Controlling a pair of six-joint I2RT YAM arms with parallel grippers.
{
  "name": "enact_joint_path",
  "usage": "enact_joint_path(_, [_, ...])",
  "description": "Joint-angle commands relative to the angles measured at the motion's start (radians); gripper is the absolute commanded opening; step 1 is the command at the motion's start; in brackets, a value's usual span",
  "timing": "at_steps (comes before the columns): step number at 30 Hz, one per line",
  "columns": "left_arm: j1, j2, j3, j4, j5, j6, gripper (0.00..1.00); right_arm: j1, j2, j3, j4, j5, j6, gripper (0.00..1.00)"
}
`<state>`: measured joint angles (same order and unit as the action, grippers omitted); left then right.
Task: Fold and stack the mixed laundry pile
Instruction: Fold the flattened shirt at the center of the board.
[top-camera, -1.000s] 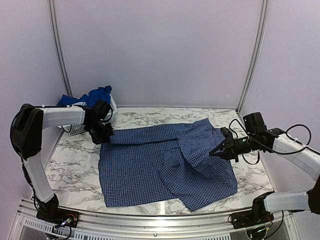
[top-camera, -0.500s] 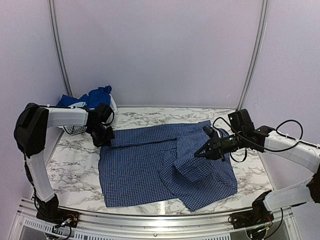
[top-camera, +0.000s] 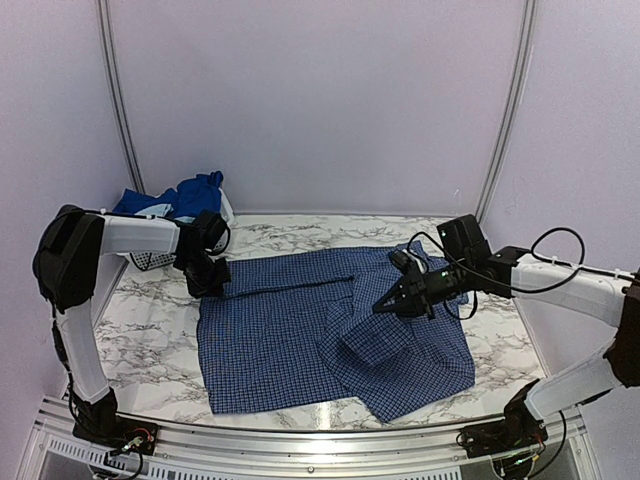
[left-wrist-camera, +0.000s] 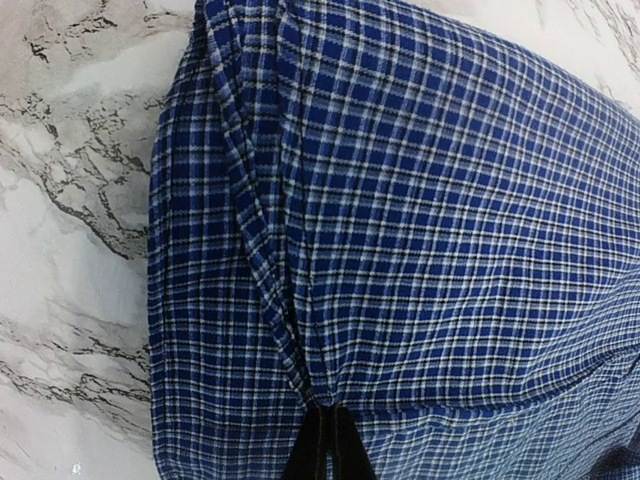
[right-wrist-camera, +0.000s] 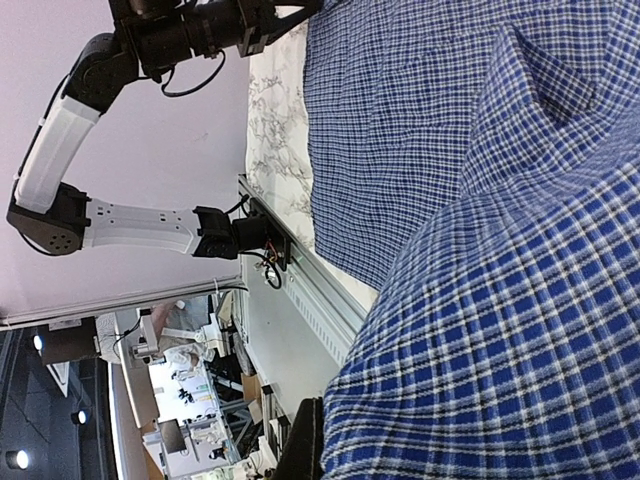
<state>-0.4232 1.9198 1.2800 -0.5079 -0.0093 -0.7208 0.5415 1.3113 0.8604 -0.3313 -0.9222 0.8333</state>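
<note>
Shirt: a navy small-check button-up shirt (top-camera: 270, 340) lies spread across the middle of the white marble-patterned worktop (top-camera: 150, 330). Its right side is lifted into a loose fold above the flat body.
Rest of pile: royal blue clothes (top-camera: 195, 192) are heaped in and over a white slatted plastic basket (top-camera: 150, 262) at the far left corner, well apart from the fold.
Left end effector (top-camera: 210, 277): clenched on the shirt's far left corner, low at the worktop. In the left wrist view the cloth gathers into a narrow pleat that runs straight into the fingertips (left-wrist-camera: 312, 455).
Right end effector (top-camera: 388, 303): clamped on a raised pinch of the shirt's right side, above the middle of the garment. Cloth drapes from it in the right wrist view.
Step, as I judge it: folding the right side inward over the body while the left corner is pinned.
Handling: light, limp woven cloth with no stiffness. It likely sags and wrinkles wherever it is unsupported and slides easily on the smooth worktop.
Where to hold: edges, corners or a seam, pinching few layers. A grab in mid-panel would probably pick up the layer beneath as well.
Risk: pulling too far may drag the whole shirt or skew the fold line.
</note>
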Motion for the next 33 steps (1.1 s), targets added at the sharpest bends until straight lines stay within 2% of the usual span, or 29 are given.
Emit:
enact_joint_path(1, [0.005, 0.020, 0.011, -0.017, 0.005, 0.012, 0.02, 0.045, 0.040, 0.080, 0.058, -0.035, 0.000, 0.00])
enact_joint_path(5, [0.006, 0.028, 0.013, -0.016, 0.005, 0.014, 0.03, 0.050, 0.065, 0.079, 0.022, -0.025, -0.024, 0.00])
enact_joint_path(15, [0.006, 0.036, 0.016, -0.014, 0.038, 0.018, 0.03, 0.071, 0.113, 0.098, 0.079, -0.071, -0.004, 0.00])
enact_joint_path(20, [0.006, 0.029, 0.009, -0.011, 0.043, 0.021, 0.09, 0.070, 0.136, 0.103, 0.098, -0.073, -0.004, 0.00])
enact_joint_path(26, [-0.004, -0.049, 0.012, -0.001, 0.035, 0.069, 0.52, 0.035, 0.176, 0.102, 0.066, -0.048, -0.040, 0.00])
enact_joint_path(28, [-0.021, -0.104, 0.016, 0.002, -0.008, 0.102, 0.71, 0.002, 0.179, 0.083, 0.100, -0.039, -0.013, 0.00])
enact_joint_path(30, [-0.042, -0.157, 0.013, 0.008, -0.051, 0.137, 0.96, -0.021, 0.207, 0.073, 0.196, -0.037, 0.037, 0.00])
enact_joint_path(33, [-0.068, -0.227, -0.011, 0.037, -0.076, 0.169, 0.99, -0.022, 0.319, 0.148, 0.238, -0.038, 0.037, 0.00])
